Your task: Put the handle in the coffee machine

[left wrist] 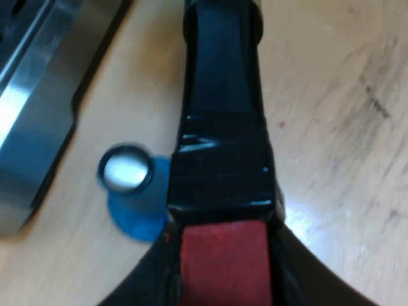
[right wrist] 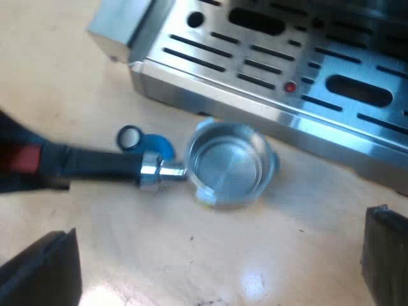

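My left jaws (left wrist: 223, 261) pinch the red end of the dark handle (left wrist: 223, 127) of the round metal holder (right wrist: 226, 167), which lies on the pale wooden counter (right wrist: 127, 242), its long axis roughly along the front of the steel espresso machine (right wrist: 268, 70), basket end nearest it; my right jaws (right wrist: 213, 261) hang spread and empty.

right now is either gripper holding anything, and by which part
The left gripper holds the metal holder by the red end of its dark handle. The right gripper is open, holding nothing.
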